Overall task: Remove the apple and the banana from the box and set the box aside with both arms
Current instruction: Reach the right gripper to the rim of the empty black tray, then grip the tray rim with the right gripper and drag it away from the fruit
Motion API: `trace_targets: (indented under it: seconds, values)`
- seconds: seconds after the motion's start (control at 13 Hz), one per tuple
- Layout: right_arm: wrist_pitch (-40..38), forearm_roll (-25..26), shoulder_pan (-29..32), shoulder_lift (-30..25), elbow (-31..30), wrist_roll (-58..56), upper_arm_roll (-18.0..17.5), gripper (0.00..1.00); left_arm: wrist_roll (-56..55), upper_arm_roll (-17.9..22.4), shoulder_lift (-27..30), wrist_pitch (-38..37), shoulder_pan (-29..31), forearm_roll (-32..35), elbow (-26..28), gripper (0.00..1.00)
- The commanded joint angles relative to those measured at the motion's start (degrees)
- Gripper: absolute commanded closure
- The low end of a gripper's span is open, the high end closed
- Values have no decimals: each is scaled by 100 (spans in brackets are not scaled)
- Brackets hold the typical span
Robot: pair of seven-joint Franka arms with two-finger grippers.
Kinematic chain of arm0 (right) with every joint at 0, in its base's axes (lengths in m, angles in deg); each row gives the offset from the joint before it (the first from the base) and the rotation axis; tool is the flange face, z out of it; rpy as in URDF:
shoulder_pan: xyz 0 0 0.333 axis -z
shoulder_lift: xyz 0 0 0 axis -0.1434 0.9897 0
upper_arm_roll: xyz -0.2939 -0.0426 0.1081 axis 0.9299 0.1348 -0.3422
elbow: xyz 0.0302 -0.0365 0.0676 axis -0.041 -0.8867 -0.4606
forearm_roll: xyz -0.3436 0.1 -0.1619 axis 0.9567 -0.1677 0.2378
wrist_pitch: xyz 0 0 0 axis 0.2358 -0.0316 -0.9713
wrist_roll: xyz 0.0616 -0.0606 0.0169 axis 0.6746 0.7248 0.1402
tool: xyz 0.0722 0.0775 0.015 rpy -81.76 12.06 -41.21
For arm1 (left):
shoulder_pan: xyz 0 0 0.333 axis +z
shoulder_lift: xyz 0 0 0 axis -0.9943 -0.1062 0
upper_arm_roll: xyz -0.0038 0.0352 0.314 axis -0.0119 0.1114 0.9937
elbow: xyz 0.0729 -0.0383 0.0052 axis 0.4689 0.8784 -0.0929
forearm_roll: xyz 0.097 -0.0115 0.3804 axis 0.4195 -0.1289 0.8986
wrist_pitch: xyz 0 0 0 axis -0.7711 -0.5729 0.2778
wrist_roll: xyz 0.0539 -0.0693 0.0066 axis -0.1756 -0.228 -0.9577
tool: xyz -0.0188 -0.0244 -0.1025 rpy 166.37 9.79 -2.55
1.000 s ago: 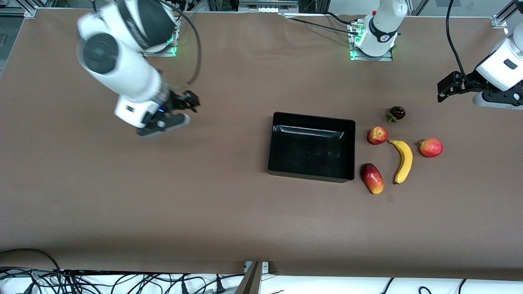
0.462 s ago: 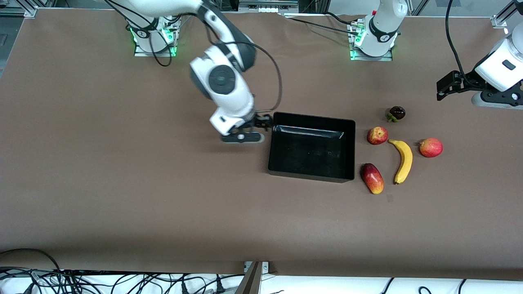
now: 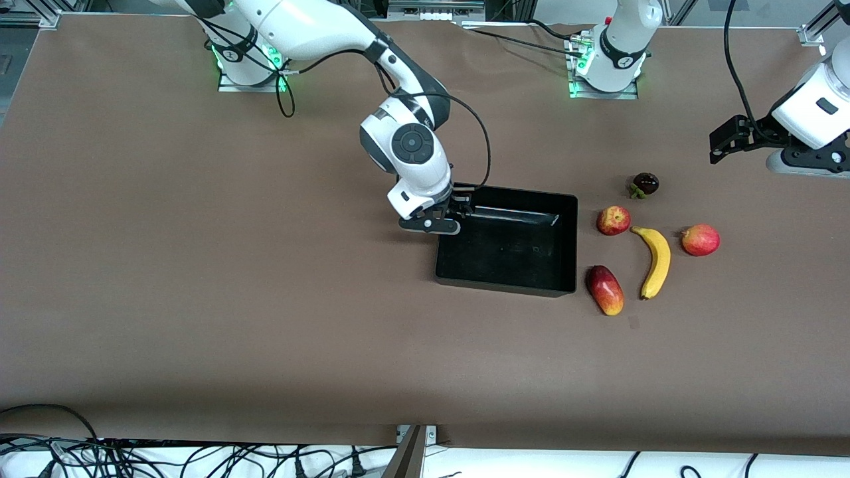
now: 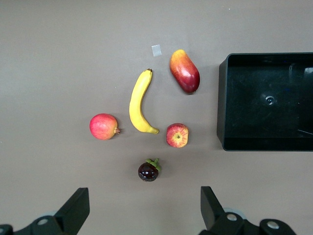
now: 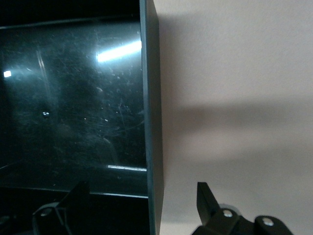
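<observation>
The black box (image 3: 511, 255) lies mid-table with nothing in it. My right gripper (image 3: 463, 207) is low at its corner toward the right arm's end, on the side nearer the bases. In the right wrist view the open right gripper (image 5: 142, 188) straddles the box wall (image 5: 150, 122), one finger inside and one outside. Beside the box, toward the left arm's end, lie the yellow banana (image 3: 656, 261) (image 4: 138, 102) and the small red apple (image 3: 613, 220) (image 4: 177, 135). My left gripper (image 3: 716, 147) (image 4: 143, 196) hangs open and waits above the table at the left arm's end.
Around the banana lie a red-yellow mango-like fruit (image 3: 604, 289) (image 4: 185, 71), another round red fruit (image 3: 700, 239) (image 4: 103, 126) and a dark mangosteen (image 3: 645, 184) (image 4: 148, 171). A small scrap (image 3: 633, 322) lies nearer the camera than the mango-like fruit.
My right arm has swept from its own end of the table over to the box's corner and come down astride the wall. The left arm, the box and the fruits stayed put.
</observation>
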Motion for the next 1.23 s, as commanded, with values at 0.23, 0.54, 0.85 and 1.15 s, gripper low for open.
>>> trace_targets:
  seconds: [0.23, 0.54, 0.85, 1.15]
  values:
    - [3, 76, -53, 192, 189, 158, 74, 100, -47, 16, 2, -39, -9, -107, -12, 0]
    - [-15, 102, 114, 139, 189, 19, 109, 100, -47, 25, 2, -39, -9, -98, -12, 0]
    - [-355, 84, 482, -158, 215, -348, 118, 100, -47, 8, -7, -31, -18, -98, -12, 0]
    - [-1795, -12, 1404, -984, 163, -2034, 118, 100, -47, 8, -16, -31, -18, -98, -12, 0]
